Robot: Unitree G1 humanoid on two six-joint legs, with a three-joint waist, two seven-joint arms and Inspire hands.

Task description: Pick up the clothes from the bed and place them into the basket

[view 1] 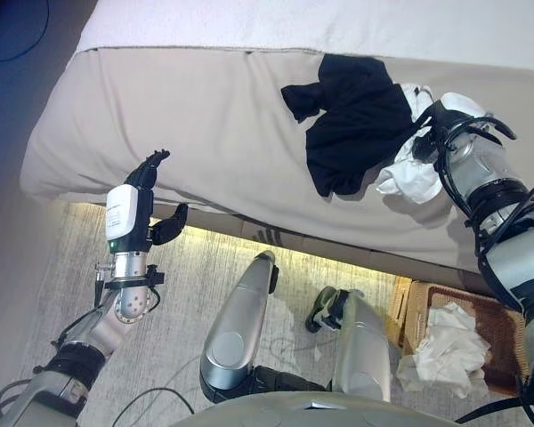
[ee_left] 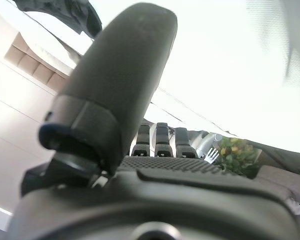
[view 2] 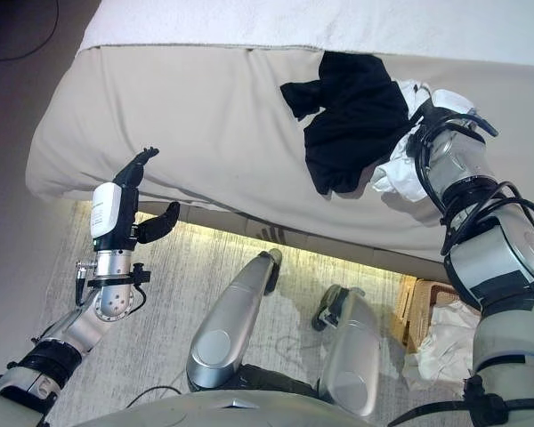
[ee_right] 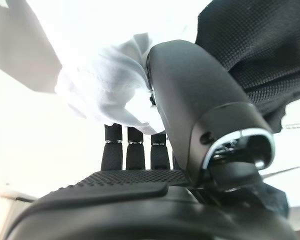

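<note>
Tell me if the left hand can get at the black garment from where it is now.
Probably not without moving: the left hand hangs open off the bed's near edge, while the black garment lies far across it by the right hand.

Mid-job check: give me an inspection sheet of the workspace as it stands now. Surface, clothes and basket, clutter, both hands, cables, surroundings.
Surface: bed with a beige cover, a white blanket across its far part.
Job's things: black garment and white garment lie touching on the bed; wicker basket on the floor beside the bed already holds white clothes.
Clutter: nothing seen.
Hands: right hand has its thumb and fingers closed on the white garment, right beside the black one; left hand open, empty, at the bed's near edge.
Cables: a dark cable on the floor past the bed's left side.
Surroundings: pale wood-look floor; a light strip glows under the bed edge.
</note>
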